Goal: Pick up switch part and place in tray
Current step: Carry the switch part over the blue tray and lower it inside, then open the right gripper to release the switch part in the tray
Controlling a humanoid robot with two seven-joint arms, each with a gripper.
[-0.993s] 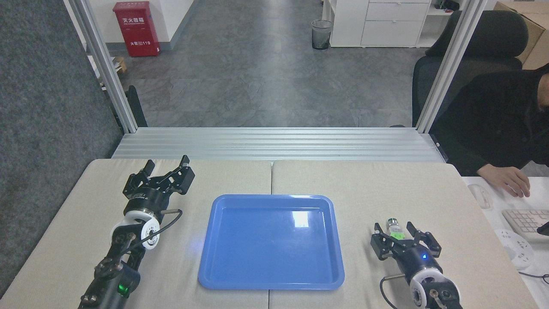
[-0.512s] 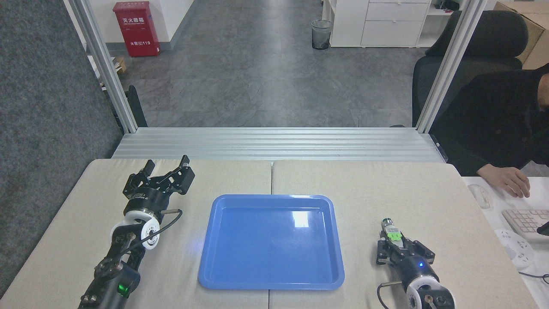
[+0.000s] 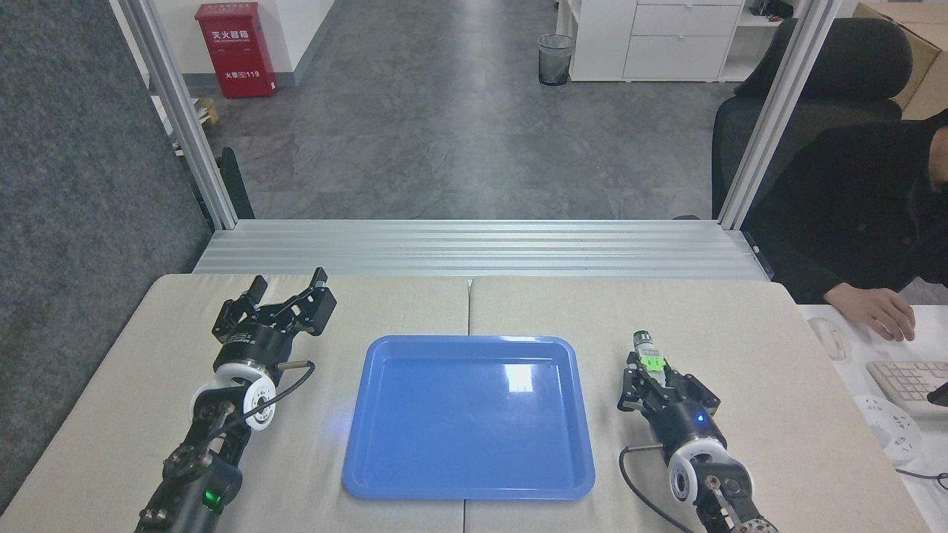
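My black right gripper [image 3: 652, 372] carries the switch part [image 3: 648, 354], bright green amid silver and white, beside the glossy blue tray [image 3: 385, 451] on a plain beige table [image 3: 755, 348], my left gripper [image 3: 289, 289] black too.

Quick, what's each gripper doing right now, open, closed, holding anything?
Left gripper: open, holding nothing.
Right gripper: closed on the switch part, right of the blue tray.

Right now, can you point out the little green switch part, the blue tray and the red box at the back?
switch part [image 3: 649, 357], head view, on its green block.
tray [image 3: 466, 342], head view, on its far rim.
red box [image 3: 235, 49], head view, on its front face.
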